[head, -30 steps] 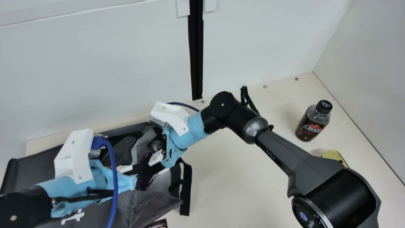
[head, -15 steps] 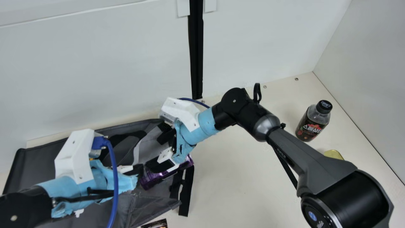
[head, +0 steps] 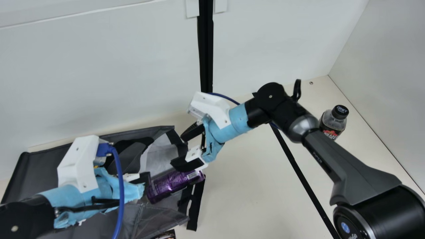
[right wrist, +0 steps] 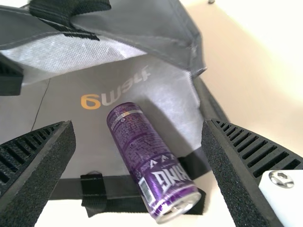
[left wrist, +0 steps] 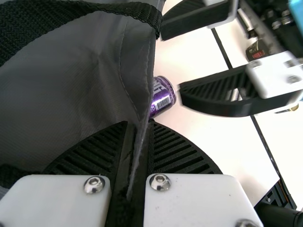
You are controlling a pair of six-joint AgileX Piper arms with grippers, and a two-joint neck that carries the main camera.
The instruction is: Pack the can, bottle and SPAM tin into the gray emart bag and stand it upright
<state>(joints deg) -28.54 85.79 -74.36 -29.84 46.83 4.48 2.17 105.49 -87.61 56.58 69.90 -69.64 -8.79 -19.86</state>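
In the main view my right gripper (head: pixel 191 147) stands open just above the purple can (head: pixel 172 184), which lies on its side at the mouth of the gray bag (head: pixel 43 166). The right wrist view shows the can (right wrist: pixel 149 161) between the spread fingers of my right gripper (right wrist: pixel 139 156), untouched. My left gripper (head: pixel 144 181) is at the bag's opening; in the left wrist view that gripper (left wrist: pixel 138 156) is shut on the edge of the bag (left wrist: pixel 71 85). The dark bottle (head: pixel 333 122) stands upright at the right, partly behind the right arm.
A black strap (head: pixel 196 209) sticks out from the bag's mouth. Part of a dark printed item (head: pixel 166 235) shows at the main view's bottom edge. White walls (head: pixel 99 66) rise behind the table, and the right forearm spans its right side.
My right gripper has drawn back from the bag towards the right and opened, letting go of the purple can. The can now lies uncovered. My left arm has kept still.
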